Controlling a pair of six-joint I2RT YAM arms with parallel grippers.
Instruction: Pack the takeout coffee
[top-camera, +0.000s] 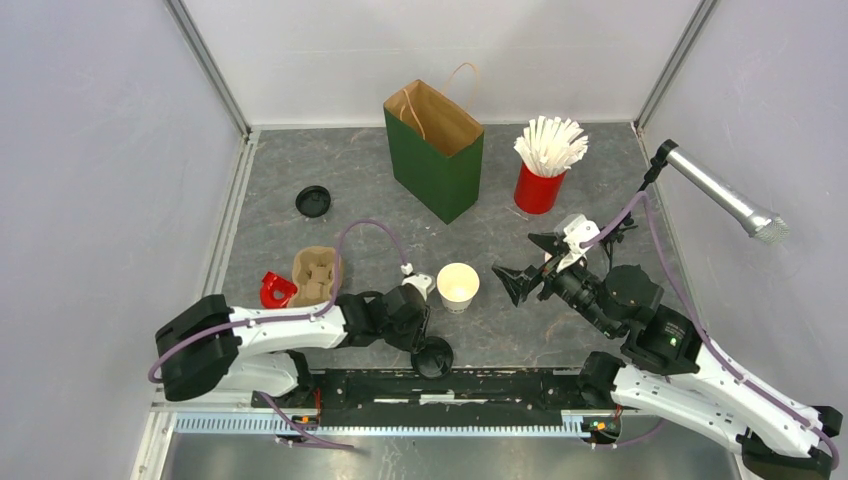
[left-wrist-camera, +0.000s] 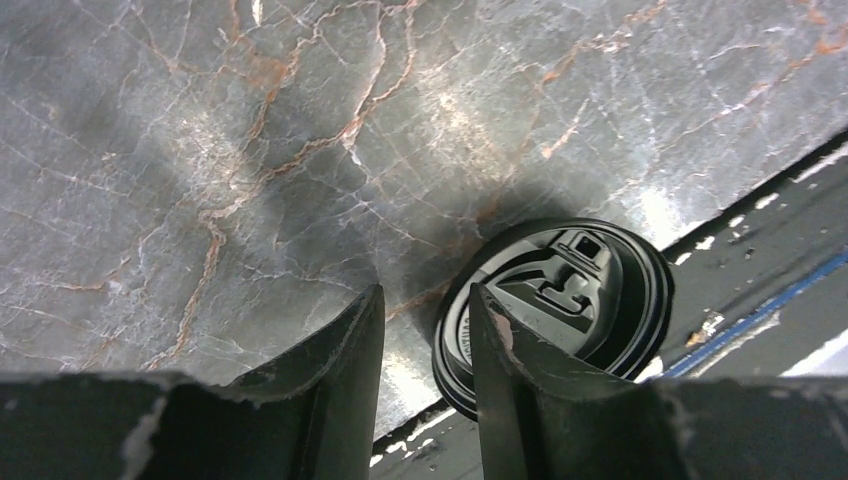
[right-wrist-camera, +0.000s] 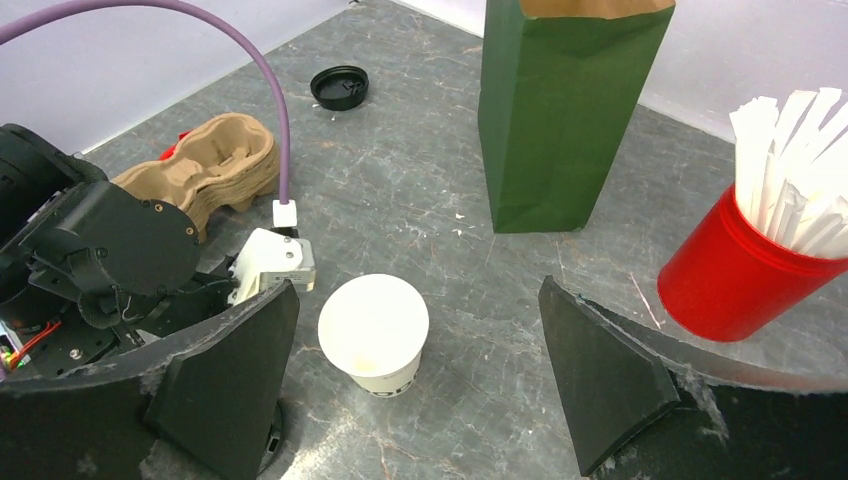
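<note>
The left gripper, jaws narrowly parted with the rim of the black lid just between them, risks flicking it off the table edge beside it; the right gripper stands spread wide.

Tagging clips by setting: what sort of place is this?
Probably a robot test cell staged for takeout packing: white walls around a marbled grey table, a green paper bag, a red cup of straws.

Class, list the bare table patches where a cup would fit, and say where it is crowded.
Bare: between far lid and bag; between bag, red cup and white cup. Crowded: near left, around carrier, left pincer and near lid.
</note>
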